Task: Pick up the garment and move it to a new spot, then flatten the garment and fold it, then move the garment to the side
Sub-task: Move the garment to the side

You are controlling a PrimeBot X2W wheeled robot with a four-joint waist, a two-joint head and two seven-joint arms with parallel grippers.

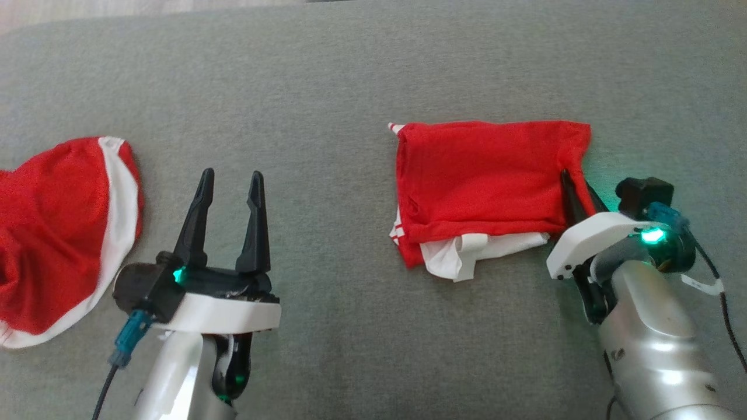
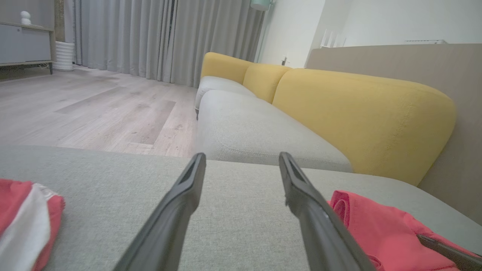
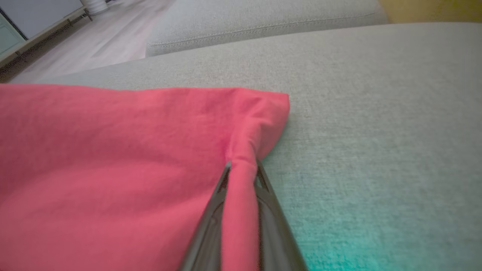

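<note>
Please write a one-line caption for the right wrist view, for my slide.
Right gripper pinches a fold at the edge of the red garment on the grey cushion.

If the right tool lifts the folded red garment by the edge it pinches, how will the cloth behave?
Probably floppy: the fabric bunches into a ridge where the right tool pinches the folded red garment. Likely to unfold, since loose white layers poke out underneath. Seems light, being thin cloth.
</note>
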